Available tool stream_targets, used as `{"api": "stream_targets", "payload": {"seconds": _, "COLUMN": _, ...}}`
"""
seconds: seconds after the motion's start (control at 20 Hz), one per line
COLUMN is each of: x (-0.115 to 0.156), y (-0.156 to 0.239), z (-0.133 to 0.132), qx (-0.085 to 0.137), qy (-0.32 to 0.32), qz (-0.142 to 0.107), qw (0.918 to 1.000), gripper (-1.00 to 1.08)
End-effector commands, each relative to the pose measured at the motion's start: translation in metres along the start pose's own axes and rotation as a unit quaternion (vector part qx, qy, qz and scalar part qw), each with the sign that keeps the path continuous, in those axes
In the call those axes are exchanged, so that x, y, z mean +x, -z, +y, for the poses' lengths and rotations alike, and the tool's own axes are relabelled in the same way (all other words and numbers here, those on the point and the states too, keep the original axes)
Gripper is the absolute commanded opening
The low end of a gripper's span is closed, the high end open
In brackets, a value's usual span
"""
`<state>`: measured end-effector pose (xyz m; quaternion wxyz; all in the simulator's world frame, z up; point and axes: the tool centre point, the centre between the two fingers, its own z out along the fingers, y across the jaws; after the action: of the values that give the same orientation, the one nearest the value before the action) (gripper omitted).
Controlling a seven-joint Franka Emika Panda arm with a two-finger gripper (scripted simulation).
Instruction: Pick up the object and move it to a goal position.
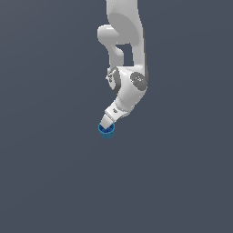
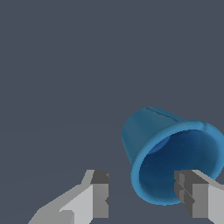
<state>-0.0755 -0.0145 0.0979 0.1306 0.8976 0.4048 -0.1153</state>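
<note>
Wrist view shows the claw (image 2: 142, 197) spread wide and empty, the blue cup (image 2: 173, 153) tipped mouth-first toward it at lower right, one finger (image 2: 194, 194) seemingly overlapping its rim.

Text on the arm (image 1: 127, 68): none readable
Dark round patch above the blue cup (image 1: 107, 131), on the arm's wrist joint: perhaps faint reddish marks, too small to read
Cup: no lettering
</note>
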Motion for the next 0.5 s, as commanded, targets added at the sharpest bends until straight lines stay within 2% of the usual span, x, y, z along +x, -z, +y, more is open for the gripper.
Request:
{"api": "stream_targets", "payload": {"seconds": 0.0, "x": 0.0, "y": -0.004, "z": 0.0, "qx": 0.0, "qy": 0.001, "qz": 0.0, "qw": 1.0, "gripper": 0.28}}
{"api": "stream_targets", "payload": {"seconds": 0.45, "x": -0.001, "y": -0.029, "z": -0.001, "qx": 0.0, "qy": 0.004, "qz": -0.001, "qw": 1.0, "gripper": 0.28}}
